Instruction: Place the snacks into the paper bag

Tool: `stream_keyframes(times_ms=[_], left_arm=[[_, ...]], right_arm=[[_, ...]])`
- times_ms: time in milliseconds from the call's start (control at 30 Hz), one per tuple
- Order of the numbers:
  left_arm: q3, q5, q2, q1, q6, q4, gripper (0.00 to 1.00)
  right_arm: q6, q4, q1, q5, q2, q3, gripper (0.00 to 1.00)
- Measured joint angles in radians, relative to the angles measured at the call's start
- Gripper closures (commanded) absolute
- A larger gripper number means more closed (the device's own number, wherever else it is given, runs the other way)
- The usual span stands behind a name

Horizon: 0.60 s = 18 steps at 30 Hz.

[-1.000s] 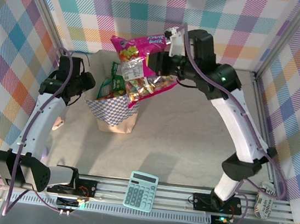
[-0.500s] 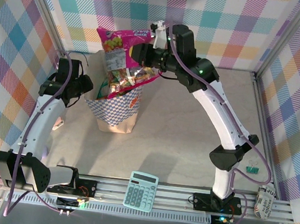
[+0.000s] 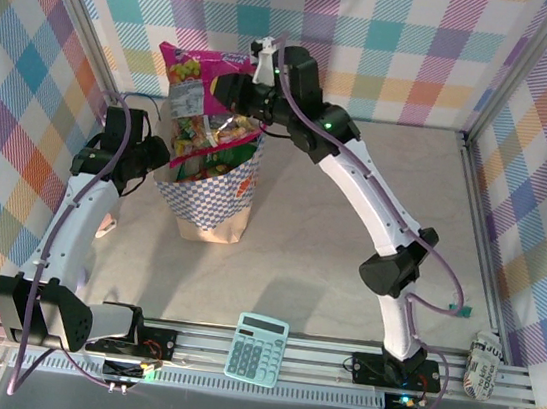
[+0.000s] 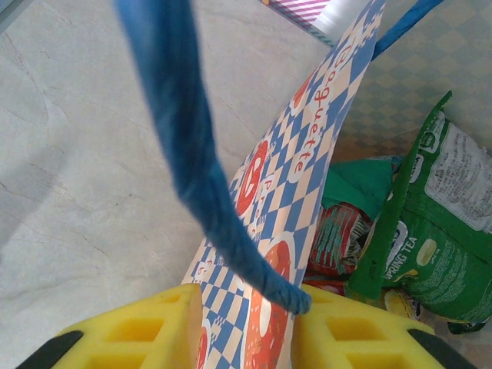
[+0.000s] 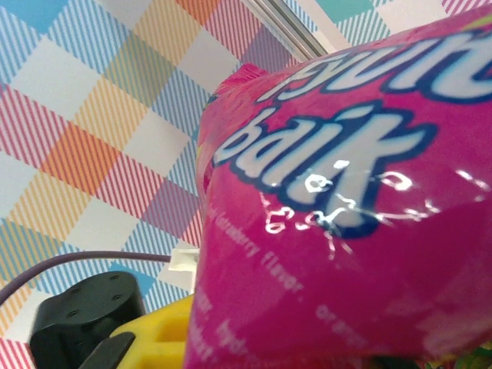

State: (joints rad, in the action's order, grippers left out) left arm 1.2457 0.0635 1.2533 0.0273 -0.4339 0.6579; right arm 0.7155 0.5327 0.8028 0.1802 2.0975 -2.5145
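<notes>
— Checked walls, pale bench point(image 3: 328, 252). Left tool point(image 3: 161, 160)?
— Part open around bag point(image 3: 211, 201) rim, blue handle point(image 4: 192, 154) draped across.
— Right tool point(image 3: 223, 92)?
— Closed on magenta packet point(image 3: 184, 77), hanging left of it, over bag mouth. Green packet point(image 4: 430, 231) inside, just beyond left tool.

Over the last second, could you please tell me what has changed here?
The right fingers carried the big magenta snack packet leftward to the paper bag's mouth, still gripped. The left fingers stay part open around the bag's rim; bag and calculator stayed put.
</notes>
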Motion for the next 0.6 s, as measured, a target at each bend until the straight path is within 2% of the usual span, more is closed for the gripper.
stream_keyframes(times_ms=[600], left_arm=[[-0.013, -0.003, -0.004, -0.005, -0.014, -0.008, 0.68]], right_arm=[[0.003, -0.016, 0.003, -0.09, 0.072, -0.016, 1.0]])
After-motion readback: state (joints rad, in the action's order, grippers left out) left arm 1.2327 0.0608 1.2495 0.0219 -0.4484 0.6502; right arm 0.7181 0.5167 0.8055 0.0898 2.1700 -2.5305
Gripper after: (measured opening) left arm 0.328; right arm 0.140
